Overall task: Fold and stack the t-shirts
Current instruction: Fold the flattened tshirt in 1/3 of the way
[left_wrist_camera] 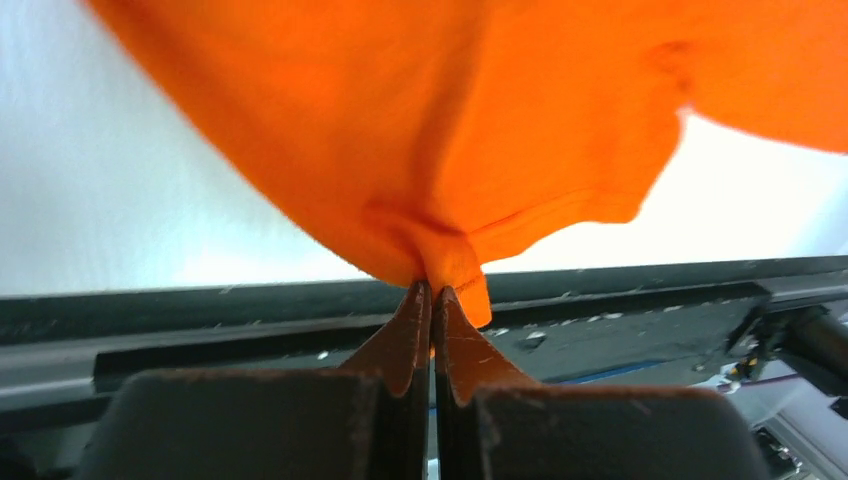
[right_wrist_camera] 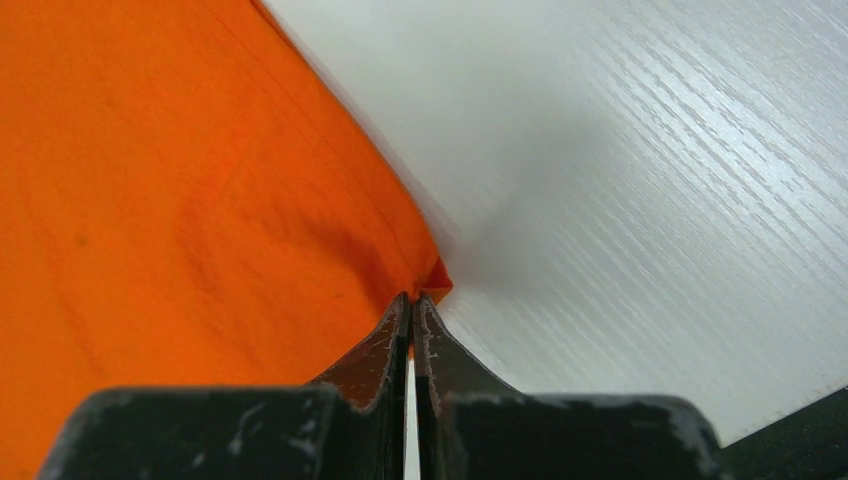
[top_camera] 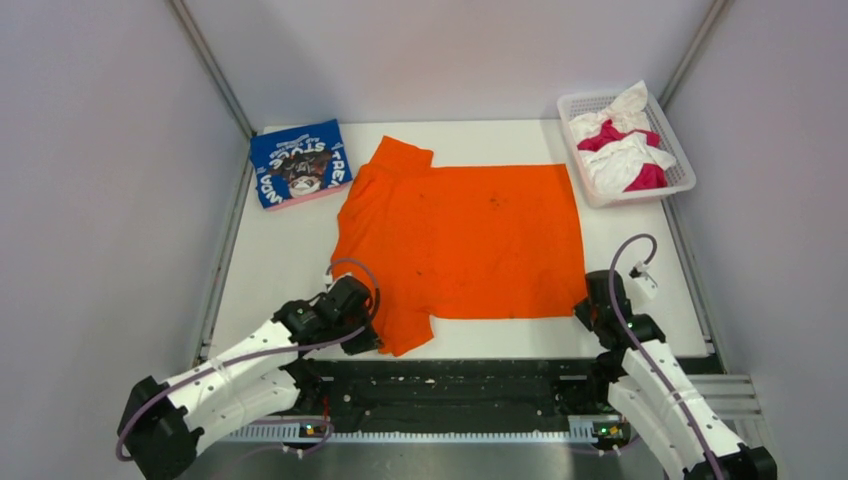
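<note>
Pale grey walls close in the white worktop [top_camera: 280, 270] on three sides, and a black rail [top_camera: 450, 385] runs along its near edge between the two arm bases.

An orange t-shirt [top_camera: 465, 240] lies spread flat across the middle of the worktop, its sleeves toward the left edge and its hem toward the right. One sleeve points to the far edge, the other to the near edge. A few small dark specks show on the cloth.

The left pincer [top_camera: 372, 342] sits at the near edge, left of centre. In the left wrist view its jaws [left_wrist_camera: 433, 300] are pressed together on a bunched bit of the near sleeve's hem, and the orange cloth [left_wrist_camera: 450, 130] is lifted off the worktop above them. The right pincer [top_camera: 585, 310] is at the near-right corner of the shirt. In the right wrist view it [right_wrist_camera: 412, 305] is closed on the very tip of that corner, with the rest of the shirt [right_wrist_camera: 180, 200] lying flat on the wood-grain surface.

A folded blue t-shirt [top_camera: 300, 163] with white lettering and a dark graphic lies in the far-left corner, just beside the orange shirt's far sleeve but apart from it. A white lattice basket [top_camera: 645, 193] stands in the far-right corner, close to the shirt's hem, holding crumpled white and magenta t-shirts [top_camera: 625, 150]. Neither one lies between the pincers and the orange shirt.
</note>
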Available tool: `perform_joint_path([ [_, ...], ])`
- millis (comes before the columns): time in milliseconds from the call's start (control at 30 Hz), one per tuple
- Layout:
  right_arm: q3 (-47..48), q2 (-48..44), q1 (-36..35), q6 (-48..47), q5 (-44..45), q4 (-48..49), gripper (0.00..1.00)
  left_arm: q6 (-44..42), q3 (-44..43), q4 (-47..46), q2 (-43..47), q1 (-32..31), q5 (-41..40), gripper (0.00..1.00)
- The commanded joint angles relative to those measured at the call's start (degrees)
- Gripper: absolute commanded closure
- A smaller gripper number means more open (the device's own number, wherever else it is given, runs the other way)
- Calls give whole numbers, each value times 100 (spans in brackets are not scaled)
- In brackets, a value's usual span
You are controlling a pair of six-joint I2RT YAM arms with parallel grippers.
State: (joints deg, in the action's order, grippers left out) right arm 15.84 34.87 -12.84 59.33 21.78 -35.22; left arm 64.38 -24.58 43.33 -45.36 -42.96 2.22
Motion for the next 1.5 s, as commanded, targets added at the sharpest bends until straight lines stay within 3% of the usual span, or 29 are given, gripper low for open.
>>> perform_joint_path([
  [0,433,151,14,-119,-37,377,100,-402,-724,-1197,-573,168,-377,100],
  [233,994,828,15,-353,295,867,100,-1248,-1897,-1556,-1863,890,-340,100],
  [367,1358,1314,12,-401,472,1080,100,-1576,-2181,-2023,-2007,1589,8,100],
  [500,1705,1715,21,-470,756,1184,100,-1908,-2584,-2136,-2122,2033,-304,100],
  [767,2348,2700,141,-707,943,1585,100,-2452,-3282,-2462,-2692,2442,-603,100],
  [967,2576,3187,319,-850,903,1902,100,-3023,-3640,-2821,-3249,2701,-281,100],
  [1167,2579,3488,411,-907,872,2198,100,-3665,-4168,-3084,-4065,2793,-74,100],
  [1367,2845,4064,491,-1105,812,2425,99,-4784,-5206,-2649,-5289,2924,134,100],
  [1467,3050,4336,505,-1182,790,2393,86,-5024,-6124,-1930,-6067,3019,185,78],
])
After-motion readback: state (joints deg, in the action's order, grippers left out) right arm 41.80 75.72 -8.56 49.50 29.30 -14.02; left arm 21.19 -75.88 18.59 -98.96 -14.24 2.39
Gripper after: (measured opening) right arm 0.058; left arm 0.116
